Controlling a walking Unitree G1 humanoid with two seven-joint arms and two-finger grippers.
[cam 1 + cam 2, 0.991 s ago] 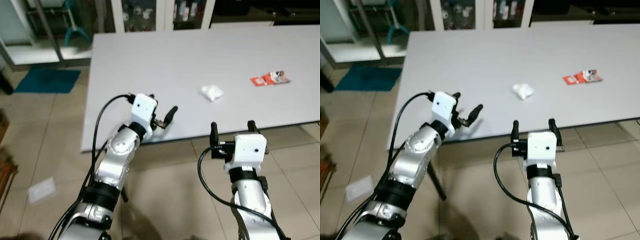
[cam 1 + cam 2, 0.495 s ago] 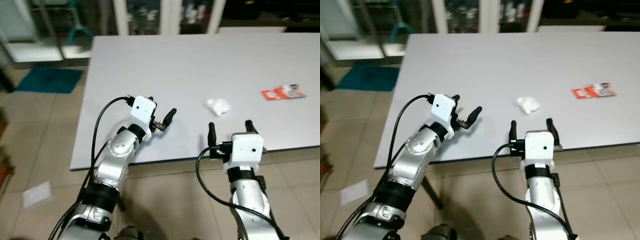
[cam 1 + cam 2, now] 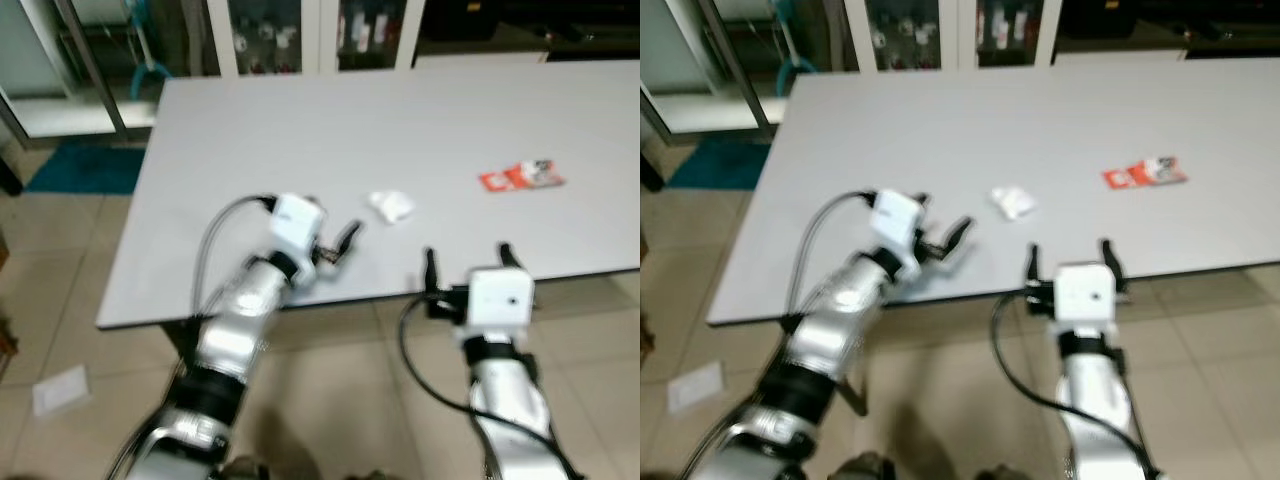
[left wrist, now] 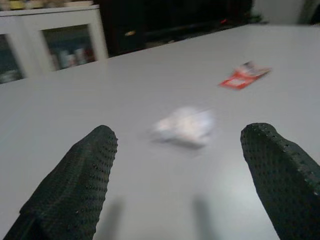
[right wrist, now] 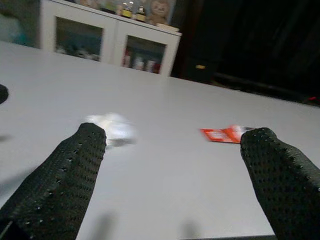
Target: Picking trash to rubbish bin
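A white crumpled paper (image 3: 390, 205) lies on the grey table (image 3: 250, 130) near its front edge. A red wrapper (image 3: 520, 177) lies further right. My left gripper (image 3: 335, 242) hovers open over the table, just left of the crumpled paper. In the left wrist view its fingers (image 4: 75, 185) stand wide apart, with the paper (image 4: 185, 125) ahead between them and the wrapper (image 4: 245, 76) beyond. My right gripper (image 3: 467, 260) is open at the table's front edge, with nothing between its fingers (image 5: 65, 180). It faces the paper (image 5: 111, 126) and the wrapper (image 5: 225, 134).
White glass-door cabinets (image 3: 300, 40) stand behind the table. A teal mat (image 3: 85, 165) lies on the tiled floor at the far left. A white scrap of paper (image 3: 60, 390) lies on the floor at my left, below the table's corner.
The whole view has shifted as I came closer to the table. My left gripper has come nearer the crumpled paper. Both grippers stay open.
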